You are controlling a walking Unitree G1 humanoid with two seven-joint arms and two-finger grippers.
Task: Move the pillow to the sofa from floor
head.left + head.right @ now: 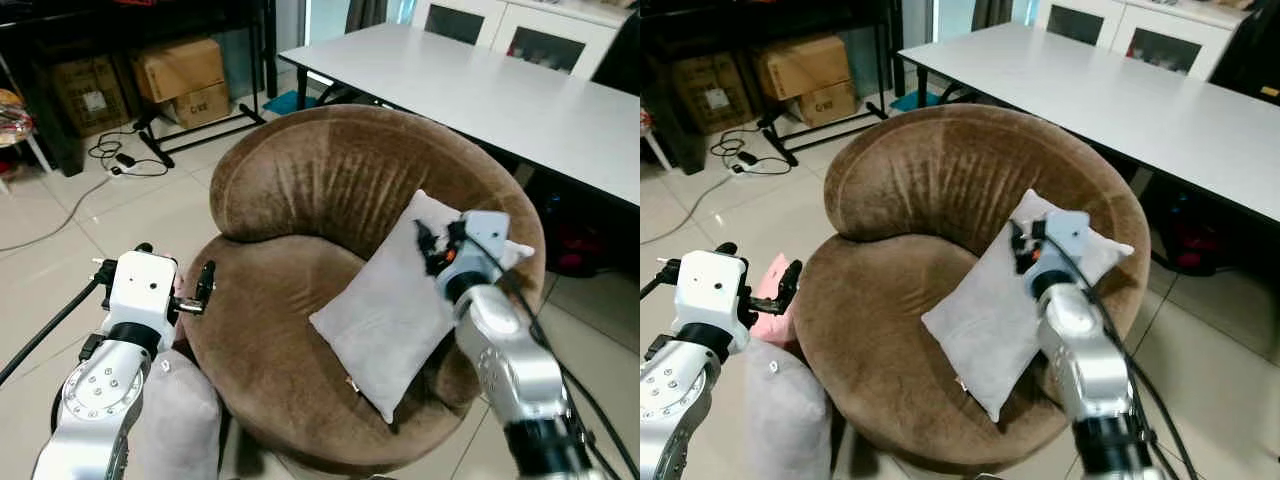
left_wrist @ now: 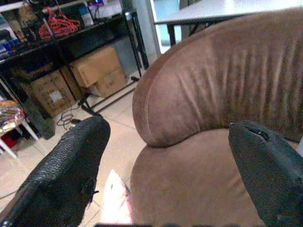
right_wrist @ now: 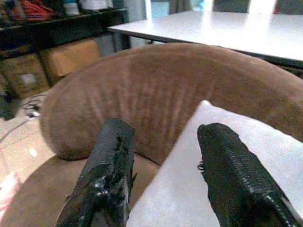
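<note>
A light grey pillow [image 1: 390,310] lies on the seat of the round brown sofa chair [image 1: 300,180], leaning against the right side of its backrest. My right gripper [image 1: 428,246] hovers just over the pillow's upper part. It is open, and in the right wrist view its fingers [image 3: 113,165] have nothing between them, with the pillow [image 3: 189,189] right below. My left gripper [image 1: 172,268] is open beside the sofa's left rim, and the left wrist view looks along it at the backrest [image 2: 213,85].
A grey soft shape [image 1: 180,420] and something pink [image 1: 770,305] sit on the floor by the sofa's left side, under my left arm. A white table [image 1: 520,90] stands behind on the right. Cardboard boxes [image 1: 180,70] and cables [image 1: 125,155] lie at the back left.
</note>
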